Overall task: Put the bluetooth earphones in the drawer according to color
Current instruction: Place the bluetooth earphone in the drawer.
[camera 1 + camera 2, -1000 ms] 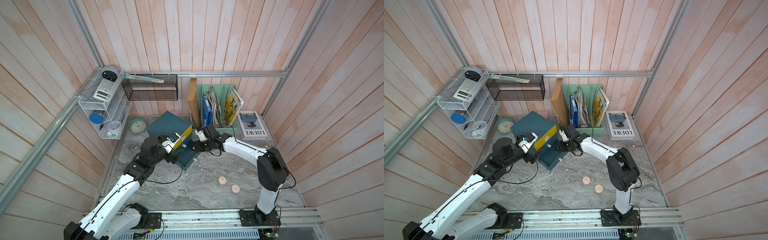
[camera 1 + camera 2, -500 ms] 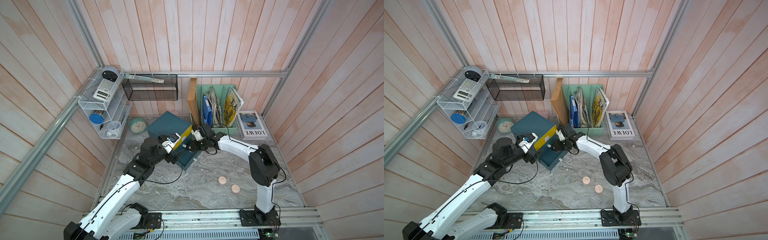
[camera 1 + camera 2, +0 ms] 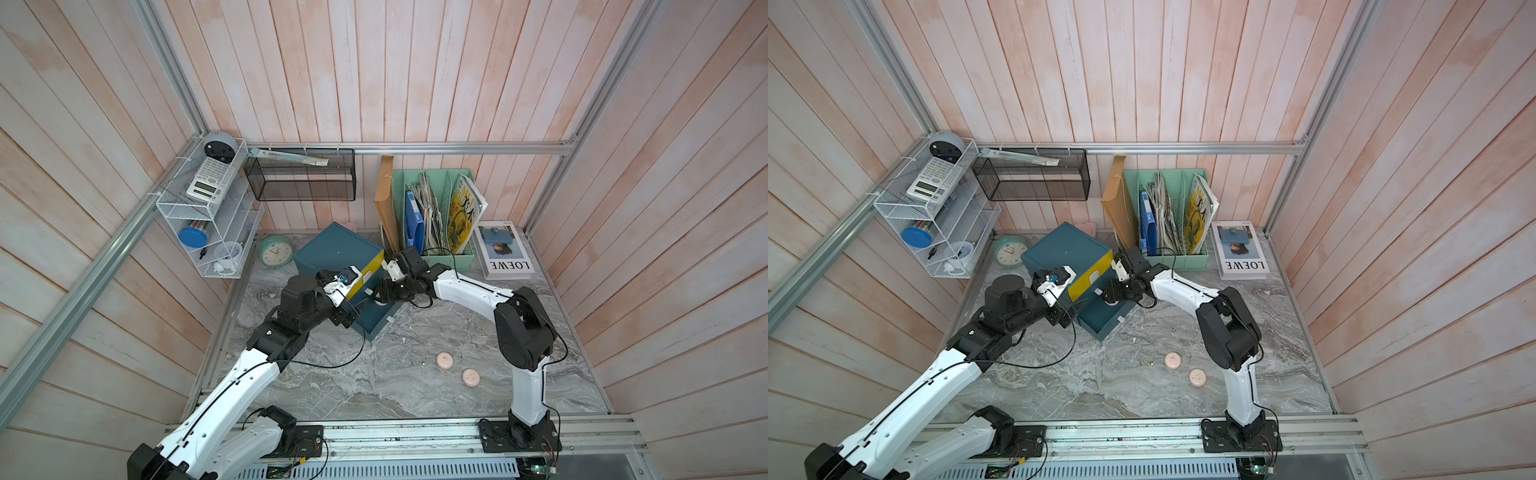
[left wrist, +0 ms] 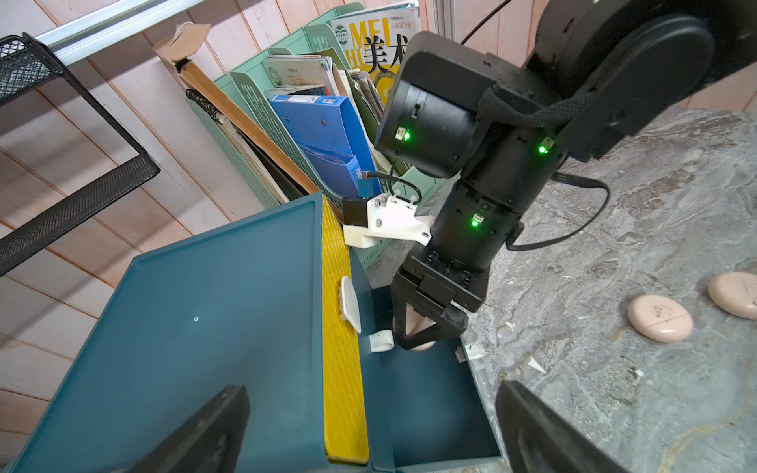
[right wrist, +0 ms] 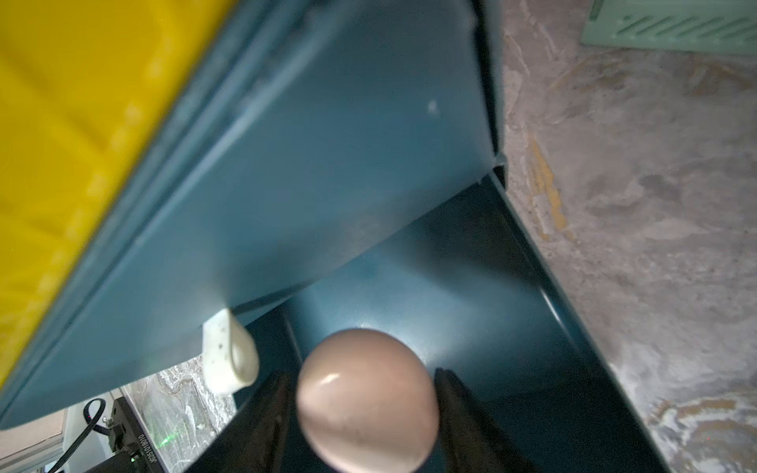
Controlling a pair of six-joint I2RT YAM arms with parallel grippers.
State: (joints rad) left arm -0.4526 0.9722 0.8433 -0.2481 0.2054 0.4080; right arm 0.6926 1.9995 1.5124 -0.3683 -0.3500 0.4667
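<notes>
While right gripper (image 5: 361,373) straddled one pink case (image 5: 364,403) over open bottom drawer (image 5: 491,307), grip or release could not be told. Left gripper (image 4: 372,393) spread wide, empty, near three-drawer chest (image 4: 205,327). Two more pink cases (image 3: 444,360), (image 3: 471,377) lay on table (image 3: 374,382), just beside each other, apart from chest.

Three pale pink earphone cases (image 3: 444,360) (image 3: 471,377) (image 5: 364,401), one three-drawer chest (image 3: 336,249), one clock (image 3: 275,250), one calculator (image 3: 209,181).
</notes>
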